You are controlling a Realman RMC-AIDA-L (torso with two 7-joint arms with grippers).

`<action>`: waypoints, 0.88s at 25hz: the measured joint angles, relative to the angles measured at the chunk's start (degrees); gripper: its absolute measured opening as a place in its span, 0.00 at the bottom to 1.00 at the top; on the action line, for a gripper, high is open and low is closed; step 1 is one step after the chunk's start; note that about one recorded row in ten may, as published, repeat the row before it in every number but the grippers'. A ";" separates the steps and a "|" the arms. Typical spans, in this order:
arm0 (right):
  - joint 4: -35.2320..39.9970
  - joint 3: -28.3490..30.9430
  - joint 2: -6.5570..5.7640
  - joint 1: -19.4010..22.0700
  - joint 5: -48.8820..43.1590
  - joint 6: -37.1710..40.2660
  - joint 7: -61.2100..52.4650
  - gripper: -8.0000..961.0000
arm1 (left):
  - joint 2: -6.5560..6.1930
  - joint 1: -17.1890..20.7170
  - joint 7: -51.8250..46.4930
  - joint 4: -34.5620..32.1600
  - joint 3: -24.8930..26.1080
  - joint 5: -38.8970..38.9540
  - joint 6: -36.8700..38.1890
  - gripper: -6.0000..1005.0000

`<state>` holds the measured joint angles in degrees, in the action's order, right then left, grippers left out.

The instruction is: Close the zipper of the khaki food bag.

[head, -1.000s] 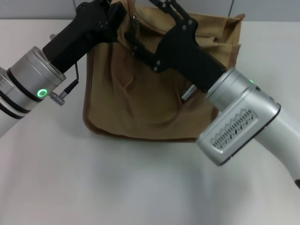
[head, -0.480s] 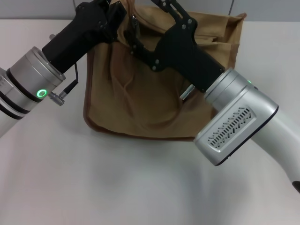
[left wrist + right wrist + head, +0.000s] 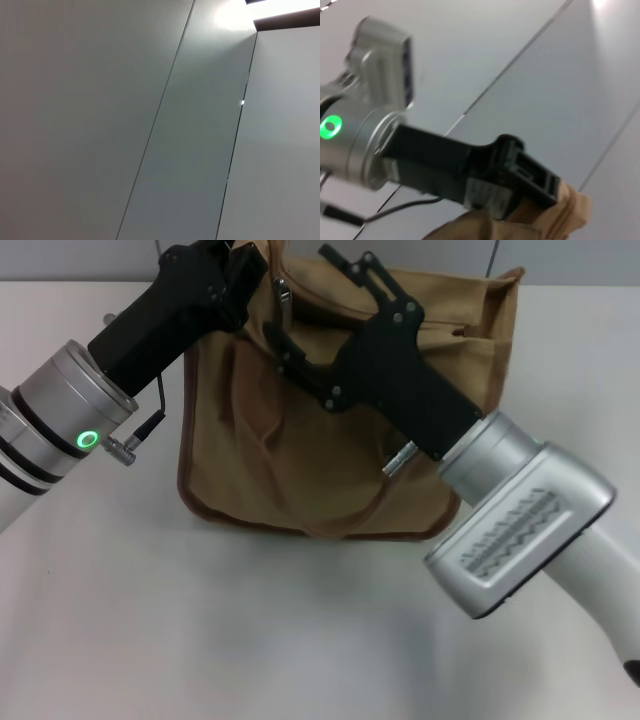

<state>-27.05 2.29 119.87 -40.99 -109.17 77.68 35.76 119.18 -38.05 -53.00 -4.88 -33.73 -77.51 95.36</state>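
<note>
The khaki food bag (image 3: 300, 460) stands on the white table, its front face toward me. My left gripper (image 3: 238, 265) is at the bag's top left corner and looks shut on the fabric there. The right wrist view shows it (image 3: 535, 187) clamped at the corner of the bag (image 3: 540, 220). My right gripper (image 3: 296, 295) reaches over the bag's top from the right, with its black fingers (image 3: 275, 338) spread apart. The zipper's silver pull tab (image 3: 283, 290) hangs between them. The zipper line itself is partly hidden behind the arms.
The white table (image 3: 250, 630) spreads in front of the bag. The left wrist view shows only grey wall panels (image 3: 150, 125). A cable and plug (image 3: 140, 435) hang from my left wrist beside the bag.
My right arm has swung, with its wrist lower and farther right and its fingers shifted slightly left along the bag's top. The left arm has stayed put.
</note>
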 joint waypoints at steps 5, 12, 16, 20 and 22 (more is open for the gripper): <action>-0.82 0.78 -0.57 1.69 -0.14 3.95 -11.42 0.85 | 0.00 0.09 0.00 -0.06 0.49 0.08 0.00 0.03; 2.10 1.30 -2.29 1.66 -4.92 8.60 -32.44 0.85 | 0.00 0.12 0.00 -0.20 0.53 0.09 -0.70 0.03; 8.06 1.59 -4.04 0.55 -11.51 13.91 -51.62 0.85 | 0.00 0.12 -0.02 -0.22 0.52 0.09 -0.89 0.03; 22.17 1.22 -3.24 -1.19 -16.29 23.61 -75.83 0.85 | 0.00 0.09 -0.29 -0.22 0.51 0.09 -0.93 0.03; 30.01 1.01 -2.00 -1.80 -16.51 27.47 -85.75 0.85 | -0.01 0.03 -0.33 -0.23 0.51 0.09 -0.94 0.03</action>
<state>2.96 3.31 117.87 -42.79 -125.68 105.15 -49.99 119.18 -38.02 -53.32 -5.10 -33.22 -77.43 94.42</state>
